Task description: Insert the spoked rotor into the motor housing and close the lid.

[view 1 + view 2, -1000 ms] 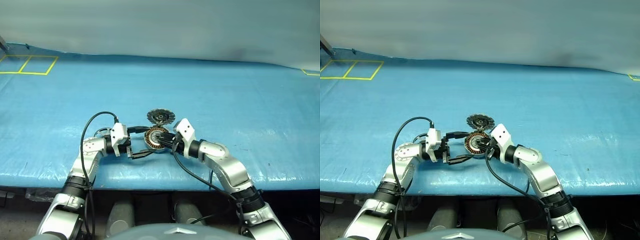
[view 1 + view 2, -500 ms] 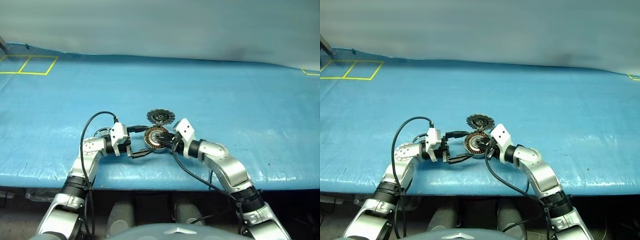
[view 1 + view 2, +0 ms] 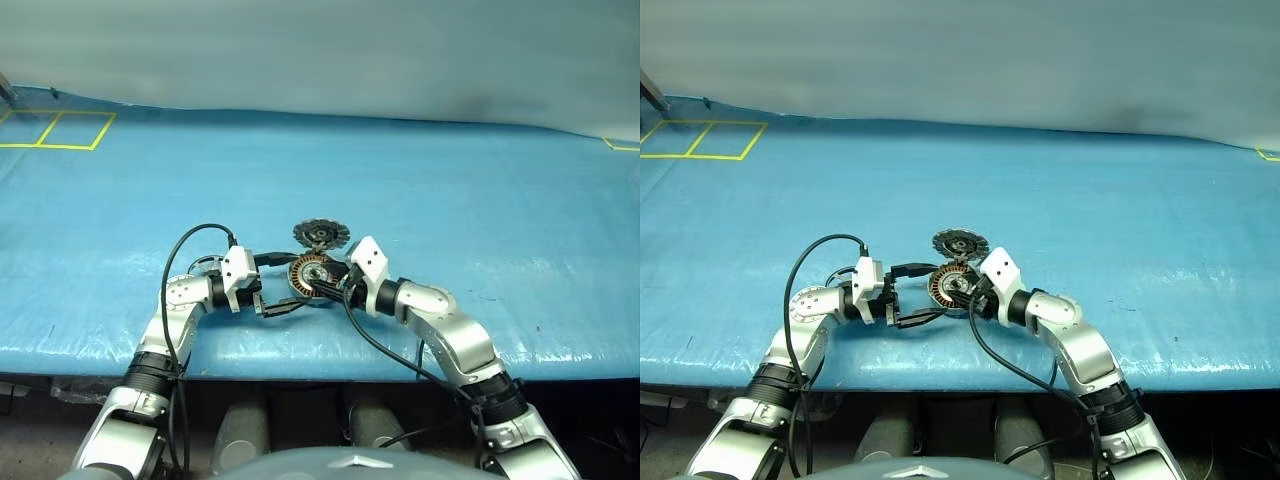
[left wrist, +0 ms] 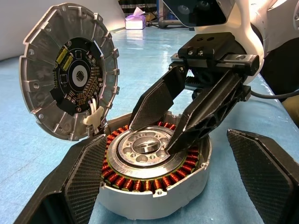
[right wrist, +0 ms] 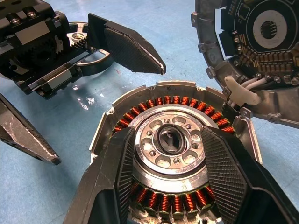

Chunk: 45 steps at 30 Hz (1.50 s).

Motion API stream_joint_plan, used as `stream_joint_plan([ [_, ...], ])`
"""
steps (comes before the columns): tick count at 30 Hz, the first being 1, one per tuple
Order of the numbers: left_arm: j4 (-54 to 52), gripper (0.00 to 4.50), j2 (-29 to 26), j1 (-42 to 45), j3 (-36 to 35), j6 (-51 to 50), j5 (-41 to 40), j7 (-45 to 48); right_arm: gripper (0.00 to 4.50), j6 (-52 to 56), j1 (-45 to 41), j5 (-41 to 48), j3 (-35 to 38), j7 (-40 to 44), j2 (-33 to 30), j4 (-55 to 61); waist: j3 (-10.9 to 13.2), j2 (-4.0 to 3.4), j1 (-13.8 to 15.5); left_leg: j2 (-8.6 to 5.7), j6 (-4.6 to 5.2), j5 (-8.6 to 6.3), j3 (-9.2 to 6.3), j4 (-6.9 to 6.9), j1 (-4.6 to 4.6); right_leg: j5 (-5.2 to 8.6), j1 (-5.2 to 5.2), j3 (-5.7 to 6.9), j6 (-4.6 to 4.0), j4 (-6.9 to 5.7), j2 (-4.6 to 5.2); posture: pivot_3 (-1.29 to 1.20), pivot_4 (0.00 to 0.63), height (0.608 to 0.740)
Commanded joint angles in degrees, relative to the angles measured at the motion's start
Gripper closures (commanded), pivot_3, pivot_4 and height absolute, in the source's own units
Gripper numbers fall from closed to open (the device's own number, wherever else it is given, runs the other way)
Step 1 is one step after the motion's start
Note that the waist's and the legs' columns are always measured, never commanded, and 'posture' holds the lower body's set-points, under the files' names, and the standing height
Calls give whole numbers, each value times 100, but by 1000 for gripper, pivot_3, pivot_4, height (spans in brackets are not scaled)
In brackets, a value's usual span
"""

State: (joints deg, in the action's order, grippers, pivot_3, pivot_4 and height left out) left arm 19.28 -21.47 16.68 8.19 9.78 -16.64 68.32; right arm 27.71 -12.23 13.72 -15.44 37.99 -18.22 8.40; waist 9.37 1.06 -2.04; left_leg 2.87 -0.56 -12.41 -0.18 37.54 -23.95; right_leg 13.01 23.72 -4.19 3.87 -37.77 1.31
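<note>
Head views: motor housing (image 3: 312, 277) sits on blue table cover (image 3: 480, 210), near its front edge, between the two grippers. Lid (image 3: 321, 234) stands open, upright at housing's far rim, joined to it. Left gripper (image 3: 279, 284) points across toward housing from the left, fingers spread wide, holding nothing. Right gripper (image 3: 335, 281) reaches in from the right, tips over housing top. L wrist view: housing (image 4: 154, 186) lies betw. left fingers (image 4: 81, 182), not pinched; copper windings ring a silver hub w/ no rotor seated. Lid (image 4: 67, 70) tilted back, circuit board face showing. Right gripper (image 4: 154, 135) fingers partly apart, tips on hub. R wrist view: right fingers (image 5: 224, 172) straddle hub (image 5: 170, 140), parted, nothing gripped; left gripper (image 5: 107, 93) just beside housing rim.
</note>
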Motion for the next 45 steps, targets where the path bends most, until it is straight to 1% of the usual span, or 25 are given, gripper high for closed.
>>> stream_joint_plan([
  [1, -43, 0, 7, 79, -83, 121, -22, -18, 2099, -121, -86, 8, 57, 1, 29, 214, 0, 0, 0, 0, 0, 0, 0, -1, 0, 0, 0, 0, 0, 0, 0, 0, 150, 740],
  [6, -17, 0, 18, 79, -71, 150, -6, -32, 2099, -123, -128, 174, 148, 45, 140, 241, 0, 0, -1, 0, 0, 0, 0, -4, 0, 1, 2, 0, -2, 0, -1, 0, 150, 740],
  [7, -16, 0, 20, 77, -69, 156, -3, -36, 2492, -125, -130, 185, 156, 48, 149, 239, 0, 0, -1, 0, 0, 0, 0, -4, 0, 1, 2, 1, -1, 0, 0, 0, 150, 740],
  [8, -12, 0, 24, 74, -66, 164, 2, -42, 2672, -131, -135, 188, 154, 56, 151, 231, 0, 0, -1, 0, 0, 0, 0, -5, 0, 1, 2, 1, -1, 0, 0, 0, 150, 740],
  [13, 5, 0, 33, 69, -59, 177, 4, -52, 4320, -157, -199, 169, 154, 41, 201, 123, 0, 0, -2, 1, 0, 0, 0, -6, 0, 2, 3, 1, -3, 0, -1, 0, 150, 740],
  [14, 5, 0, 32, 68, -58, 177, 5, -55, 4437, -156, -203, 168, 152, 45, 207, 115, 0, 0, -2, 1, 0, 0, 0, -6, 0, 2, 3, 1, -3, 0, -1, 0, 150, 740],
  [26, 13, 0, 16, 56, -66, 181, 27, -106, 4437, -256, -370, -6, -25, 64, 401, -345, 1, -1, -4, 1, 0, 0, 0, -16, 1, 4, 5, 3, -7, 2, -1, 0, 150, 740],
  [38, 26, 0, -2, 50, -85, 189, 37, -129, 4437, -195, -249, -217, -63, -51, 346, -502, 1, -1, -4, 1, 0, 0, -1, -21, 4, 6, 4, 3, -9, 2, -2, 0, 150, 740],
  [45, 55, 0, -7, 76, -104, 194, 32, -151, 4437, -311, -208, -444, -234, -50, 258, -503, 0, 0, -4, 1, 0, 0, 0, -21, 7, 6, 2, 3, -10, 2, -2, 0, 150, 740],
])
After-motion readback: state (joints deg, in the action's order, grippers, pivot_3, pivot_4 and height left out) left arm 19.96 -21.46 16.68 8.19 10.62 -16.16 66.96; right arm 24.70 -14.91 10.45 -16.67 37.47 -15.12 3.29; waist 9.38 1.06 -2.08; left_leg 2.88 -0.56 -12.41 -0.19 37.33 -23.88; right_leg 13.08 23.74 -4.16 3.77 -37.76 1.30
